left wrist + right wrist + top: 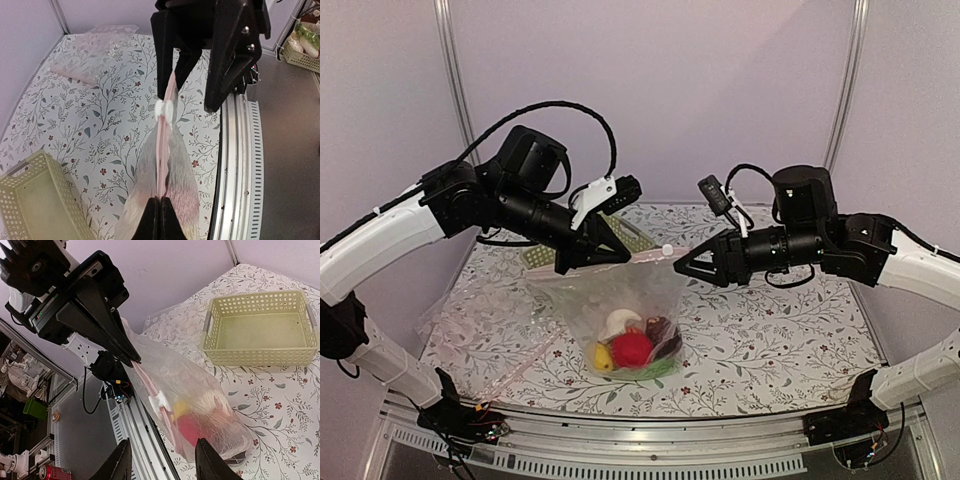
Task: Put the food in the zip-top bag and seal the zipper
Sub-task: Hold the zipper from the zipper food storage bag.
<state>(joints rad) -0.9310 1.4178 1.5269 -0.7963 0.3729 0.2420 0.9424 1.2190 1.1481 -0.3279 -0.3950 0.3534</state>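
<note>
– Black fingers of the left gripper, closest to its own wrist camera, are pressed together on the narrow pale pink zipper strip. They pinch it near the middle of the mouth of the large clear thin plastic zip-top bag.

– And under it all?

– A tabletop in white cloth printed with grey leafy sprigs and small red flowers, with a metal rail along the near edge. Pale lilac walls and slim metal posts stand behind.

– The right gripper?

– At one end of the mouth, facing the left one. Its fingers stand spread, one on either side of the pink strip, with the small white slider just past their tips. I can't tell whether they touch the strip.

– The food?

– Inside the bag, bunched at its bottom, which hangs down to the cloth below and between the two grippers. There is a red toy ball, a yellow piece, a white piece, a dark maroon piece and a green piece underneath.

– Does any view add something?

– Overhead, the light green plastic lattice basket is half hidden behind the left gripper. The right wrist view shows it whole, on the cloth beyond the bag. The left wrist view shows the strip edge-on, and a crumpled clear plastic sheet lying at a far corner of the table.
</note>
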